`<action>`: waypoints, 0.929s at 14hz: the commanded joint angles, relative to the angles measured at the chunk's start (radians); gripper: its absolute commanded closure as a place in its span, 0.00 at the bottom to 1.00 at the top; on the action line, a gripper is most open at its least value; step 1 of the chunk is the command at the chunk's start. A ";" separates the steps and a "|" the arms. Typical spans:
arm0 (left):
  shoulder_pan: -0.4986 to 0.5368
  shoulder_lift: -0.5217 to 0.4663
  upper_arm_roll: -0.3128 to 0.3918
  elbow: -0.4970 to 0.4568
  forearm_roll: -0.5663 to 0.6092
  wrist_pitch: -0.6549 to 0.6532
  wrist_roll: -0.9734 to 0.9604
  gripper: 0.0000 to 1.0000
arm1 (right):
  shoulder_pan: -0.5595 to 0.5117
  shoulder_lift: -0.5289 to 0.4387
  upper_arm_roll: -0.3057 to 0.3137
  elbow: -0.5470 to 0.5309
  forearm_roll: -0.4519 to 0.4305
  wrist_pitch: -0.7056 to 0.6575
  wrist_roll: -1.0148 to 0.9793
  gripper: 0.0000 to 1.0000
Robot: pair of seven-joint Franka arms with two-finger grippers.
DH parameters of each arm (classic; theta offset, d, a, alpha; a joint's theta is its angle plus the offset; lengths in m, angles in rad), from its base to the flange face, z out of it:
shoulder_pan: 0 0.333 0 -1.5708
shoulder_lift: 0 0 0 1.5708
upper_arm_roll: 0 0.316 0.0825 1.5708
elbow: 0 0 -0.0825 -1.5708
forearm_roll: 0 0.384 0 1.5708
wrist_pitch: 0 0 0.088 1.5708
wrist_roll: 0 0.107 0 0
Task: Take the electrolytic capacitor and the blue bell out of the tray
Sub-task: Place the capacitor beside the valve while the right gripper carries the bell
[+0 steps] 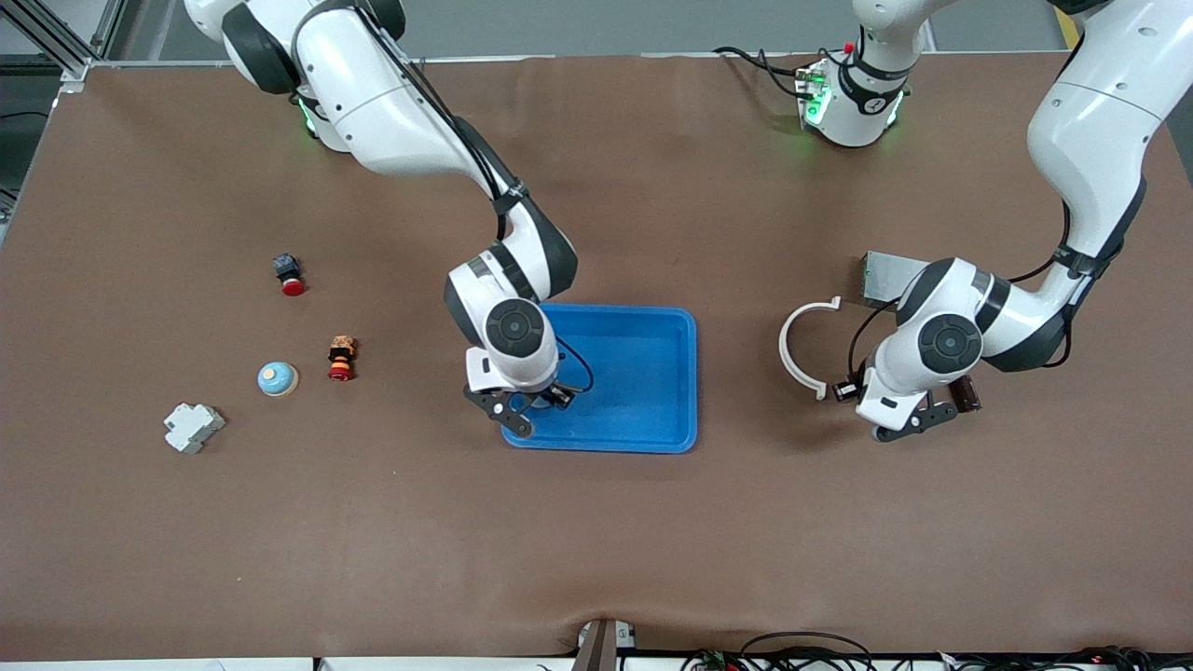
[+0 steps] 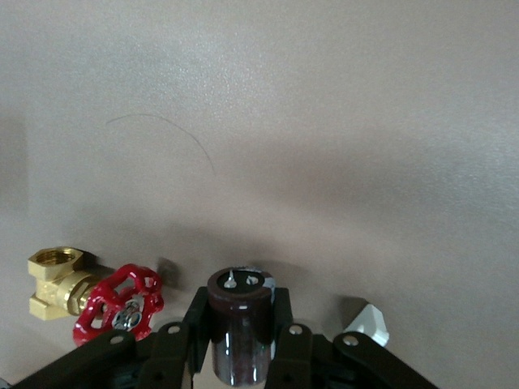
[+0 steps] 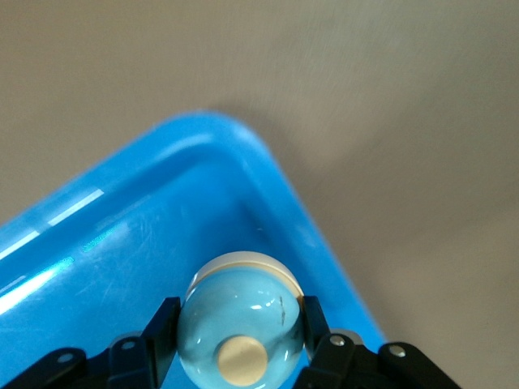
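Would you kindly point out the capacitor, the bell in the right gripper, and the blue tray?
capacitor (image 2: pixel 240 324), left wrist view, its dark side.
bell (image 3: pixel 241 316), right wrist view, its blue dome.
blue tray (image 1: pixel 692 373), front view, its rim.

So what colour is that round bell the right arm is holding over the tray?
Light blue dome bell, cream button on top; the right wrist view shows it best.

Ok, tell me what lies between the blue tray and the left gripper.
In the front view, a white open ring lies on the table between the blue tray and the left gripper; the rest is bare.
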 commanded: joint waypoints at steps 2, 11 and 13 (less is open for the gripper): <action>-0.003 0.015 0.000 0.008 0.028 0.024 -0.014 1.00 | -0.123 -0.110 0.004 -0.016 0.046 -0.125 -0.265 1.00; -0.003 0.027 0.006 0.009 0.045 0.030 -0.014 0.78 | -0.367 -0.156 -0.002 -0.050 -0.094 -0.146 -0.833 1.00; -0.003 0.027 0.006 0.014 0.045 0.029 -0.014 0.28 | -0.412 -0.162 -0.002 -0.064 -0.099 -0.133 -0.924 1.00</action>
